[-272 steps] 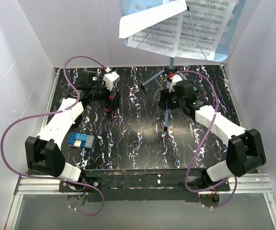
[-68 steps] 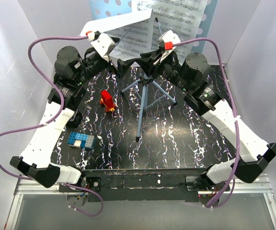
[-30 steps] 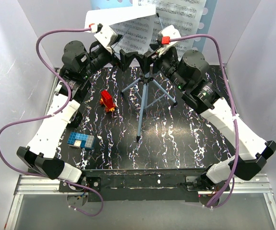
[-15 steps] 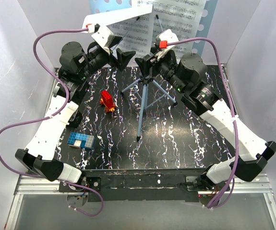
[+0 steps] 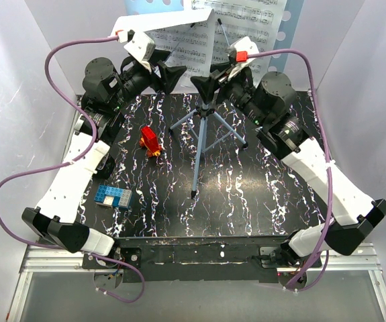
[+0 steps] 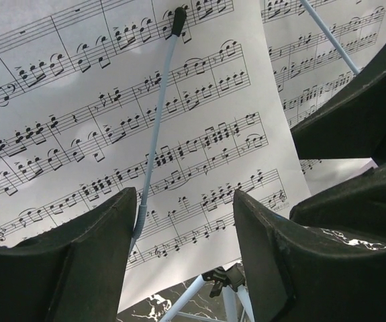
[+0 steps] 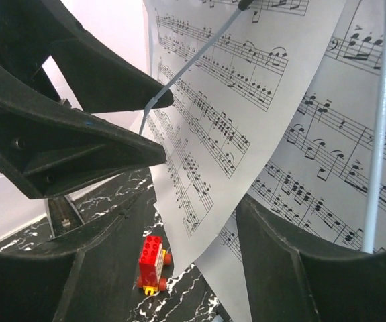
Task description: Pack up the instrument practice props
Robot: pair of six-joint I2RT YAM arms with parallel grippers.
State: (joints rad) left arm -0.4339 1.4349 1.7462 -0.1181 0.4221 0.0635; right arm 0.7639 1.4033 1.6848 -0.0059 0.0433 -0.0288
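While both arms reach high at the back of the table (image 5: 266, 194), the left gripper (image 5: 174, 71) shows its jaws spread, nothing pinched between them. The front sheet-music page (image 5: 182, 48) hangs right ahead of its fingertips. On the left wrist camera the printed staves fill the gap between the two black fingers (image 6: 85, 261), and a thin light-blue retaining wire (image 6: 154, 141) with a black tip lies across that page, just beyond the left-hand finger. Over to the right gripper (image 5: 203, 86): jaws parted too, clamping nothing, tips pointed toward the left gripper and close to it. In its own wrist view the page's lower corner dips into the opening between its fingers (image 7: 293, 268), though whether paper touches either one I cannot tell. A second page (image 5: 253, 17) sits behind, up and to this gripper's right, against the perforated desk plate (image 5: 292, 25) of the light-blue music stand (image 5: 205, 111). The pole (image 5: 197, 157) drops straight below the right gripper, with the tripod legs (image 5: 182, 123) splayed on the marbled top. Beneath the left gripper lies a red brick toy (image 5: 150, 141), and well back toward that arm's base sits a blue brick block (image 5: 114, 196).
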